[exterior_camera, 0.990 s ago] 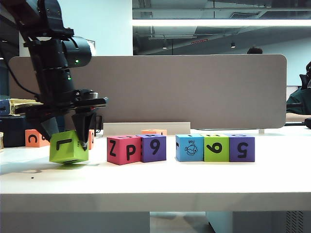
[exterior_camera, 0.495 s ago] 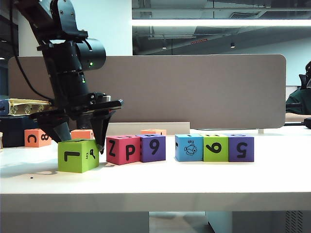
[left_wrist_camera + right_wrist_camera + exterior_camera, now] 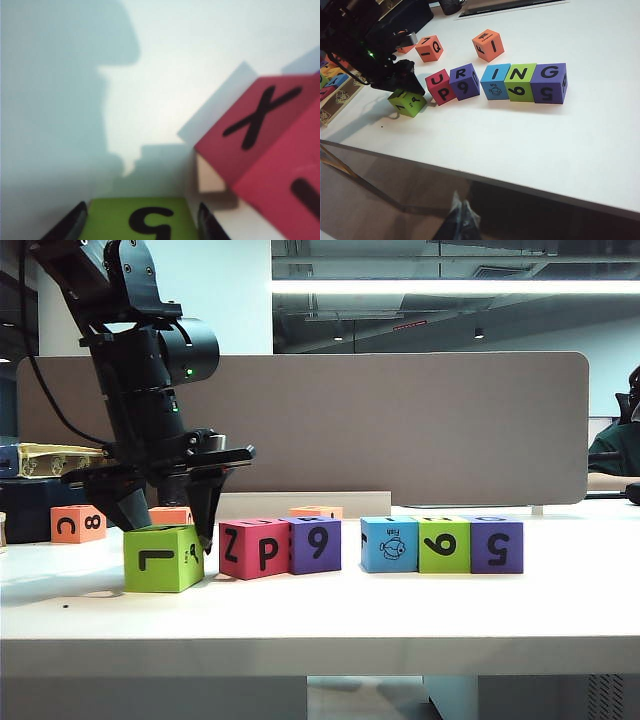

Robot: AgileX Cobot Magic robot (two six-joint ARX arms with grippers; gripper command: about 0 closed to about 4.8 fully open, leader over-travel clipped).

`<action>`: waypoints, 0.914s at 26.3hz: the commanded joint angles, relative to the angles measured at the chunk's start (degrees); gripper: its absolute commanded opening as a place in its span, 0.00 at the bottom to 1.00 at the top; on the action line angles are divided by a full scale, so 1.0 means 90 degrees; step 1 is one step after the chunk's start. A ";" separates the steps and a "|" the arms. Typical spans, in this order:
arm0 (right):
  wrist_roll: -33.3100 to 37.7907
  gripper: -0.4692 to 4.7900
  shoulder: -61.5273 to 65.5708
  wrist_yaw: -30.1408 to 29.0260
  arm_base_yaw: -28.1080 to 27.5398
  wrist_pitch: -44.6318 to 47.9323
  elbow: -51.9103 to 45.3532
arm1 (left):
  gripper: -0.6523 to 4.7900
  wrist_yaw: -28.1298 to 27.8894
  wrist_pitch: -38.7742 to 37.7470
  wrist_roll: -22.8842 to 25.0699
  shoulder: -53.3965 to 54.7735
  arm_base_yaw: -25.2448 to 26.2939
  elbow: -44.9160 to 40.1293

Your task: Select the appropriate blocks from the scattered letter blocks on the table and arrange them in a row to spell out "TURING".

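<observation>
Two lime green blocks, two purple, one red, one blue, three orange

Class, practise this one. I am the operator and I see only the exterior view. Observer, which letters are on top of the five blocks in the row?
Observer: The right wrist view shows them: red block U, purple R block, blue block I, green N block, purple G block.
Operator: And the left gripper?
Observer: The left gripper has its fingers on either side of the end green block. I cannot tell whether they squeeze it.
Operator: Where is the right gripper?
Observer: The right gripper hangs off the table, on the near side of its front edge, with its fingers together.
</observation>
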 commanded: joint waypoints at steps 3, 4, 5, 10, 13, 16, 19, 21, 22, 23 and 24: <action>0.0002 0.09 -0.0068 -0.0010 -0.0002 0.0119 0.0024 | 0.60 -0.0075 0.0347 -0.0148 -0.0032 -0.0002 -0.0002; 0.0002 0.09 -0.0068 -0.0010 -0.0002 0.0117 0.0024 | 0.60 -0.0092 0.0403 -0.0175 -0.0032 -0.0002 -0.0002; 0.0002 0.09 -0.0068 -0.0010 -0.0002 0.0119 0.0024 | 0.60 -0.0100 0.0454 -0.0214 -0.0029 -0.0002 -0.0002; 0.0002 0.09 -0.0068 -0.0010 -0.0002 0.0117 0.0024 | 0.61 -0.0236 0.0566 -0.0255 -0.0029 -0.0002 -0.0002; 0.0002 0.09 -0.0068 -0.0010 -0.0002 0.0117 0.0024 | 0.71 -0.0233 0.0561 -0.0255 -0.0029 -0.0002 -0.0002; 0.0002 0.09 -0.0068 -0.0010 -0.0002 0.0104 0.0024 | 0.76 -0.0233 0.0593 -0.0255 -0.0029 -0.0002 -0.0002; 0.0002 0.09 -0.0068 -0.0010 -0.0002 0.0090 0.0024 | 0.76 -0.0236 0.0690 -0.0253 -0.0032 -0.0002 0.0000; 0.0002 0.09 -0.0068 -0.0010 -0.0002 0.0090 0.0024 | 0.76 -0.0236 0.0714 -0.0250 -0.0044 0.0000 0.0010; 0.0002 0.09 -0.0068 -0.0010 -0.0002 0.0090 0.0024 | 0.76 -0.0238 0.0729 -0.0245 -0.0046 0.0002 0.0012; 0.0000 0.09 -0.0068 -0.0010 -0.0002 0.0090 0.0024 | 0.76 -0.0236 0.0731 -0.0226 -0.0058 0.0002 0.0012; 0.0002 0.09 -0.0068 -0.0010 -0.0002 0.0090 0.0024 | 0.76 -0.0236 0.0729 -0.0187 -0.0073 0.0005 0.0012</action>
